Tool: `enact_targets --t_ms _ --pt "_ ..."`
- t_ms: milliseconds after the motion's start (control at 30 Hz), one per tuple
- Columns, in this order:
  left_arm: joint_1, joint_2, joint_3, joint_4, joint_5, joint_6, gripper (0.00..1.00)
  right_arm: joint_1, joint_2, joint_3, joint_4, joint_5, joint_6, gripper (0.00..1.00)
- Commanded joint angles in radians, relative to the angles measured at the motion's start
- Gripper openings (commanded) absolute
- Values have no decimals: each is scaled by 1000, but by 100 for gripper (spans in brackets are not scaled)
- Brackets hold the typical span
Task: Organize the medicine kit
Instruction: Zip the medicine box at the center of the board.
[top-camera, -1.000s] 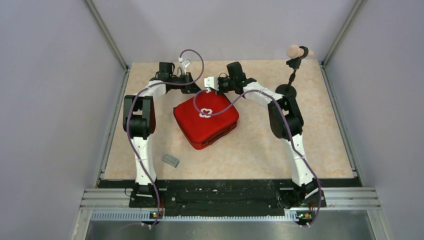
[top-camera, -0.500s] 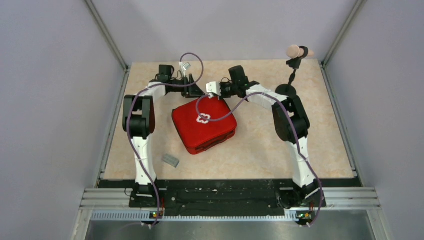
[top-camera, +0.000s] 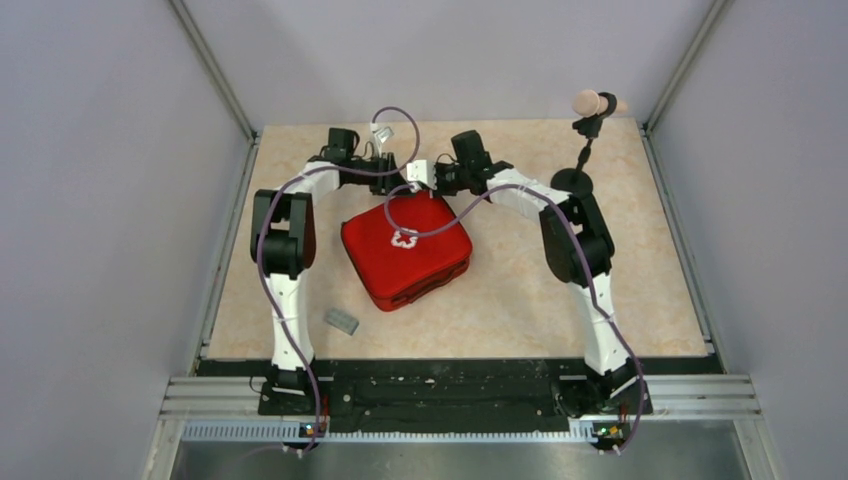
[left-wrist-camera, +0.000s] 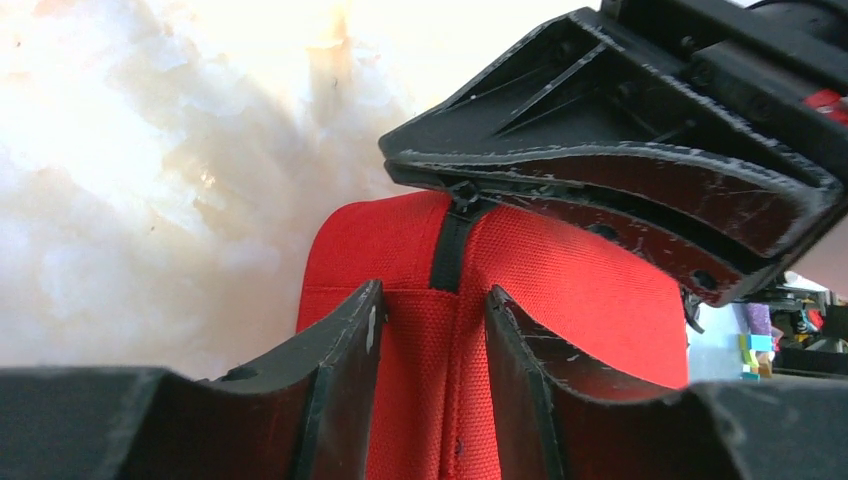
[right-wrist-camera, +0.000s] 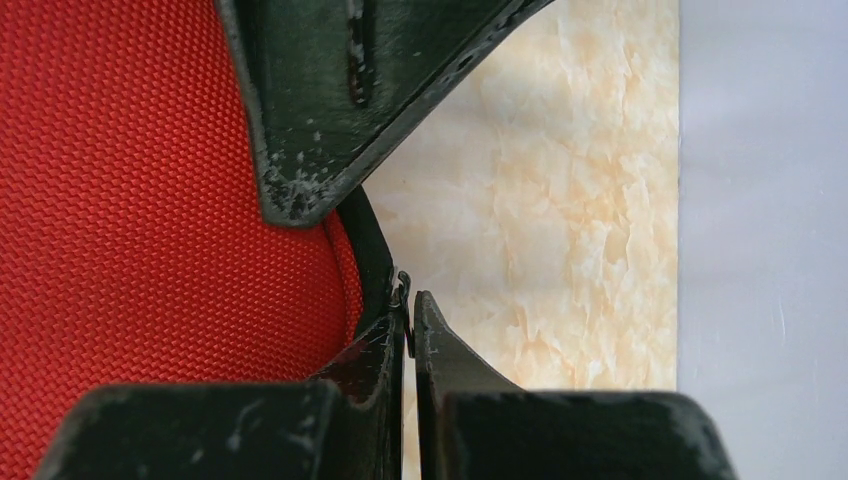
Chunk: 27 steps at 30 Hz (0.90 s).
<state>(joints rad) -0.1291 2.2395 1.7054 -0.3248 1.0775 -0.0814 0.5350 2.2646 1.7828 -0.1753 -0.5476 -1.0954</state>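
The medicine kit (top-camera: 405, 255) is a red pouch with a white cross, lying mid-table. Both grippers meet at its far edge. My left gripper (top-camera: 393, 172) straddles that end. In the left wrist view the left gripper (left-wrist-camera: 435, 290) has its fingers part way apart, with the kit's red fabric (left-wrist-camera: 560, 270) filling the gap between them. My right gripper (top-camera: 425, 182) is shut on the small metal zip pull (right-wrist-camera: 403, 285) at the kit's black edging. From the left wrist camera, the right gripper's tip (left-wrist-camera: 458, 188) meets a black tab (left-wrist-camera: 450, 250).
A small grey block (top-camera: 341, 320) lies near the front left. A microphone on a stand (top-camera: 590, 105) rises at the back right. Purple cables (top-camera: 440, 225) hang over the kit. Grey walls close the table on both sides and at the back.
My left gripper stayed at the kit's far edge and opened part way round the red fabric. The kit slid slightly left. My right gripper stayed shut at the edge.
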Motion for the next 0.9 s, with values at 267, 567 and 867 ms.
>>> enact_targets --t_ms 267,567,867 --pt "-52 69 -40 -218 61 135 2 38 15 32 99 6 78 0" --pt "-14 44 -28 -215 43 130 0 20 -41 -42 78 56 9 0" --pt "121 -77 -57 -172 -22 85 0 -49 -155 -152 -55 195 -51 0"
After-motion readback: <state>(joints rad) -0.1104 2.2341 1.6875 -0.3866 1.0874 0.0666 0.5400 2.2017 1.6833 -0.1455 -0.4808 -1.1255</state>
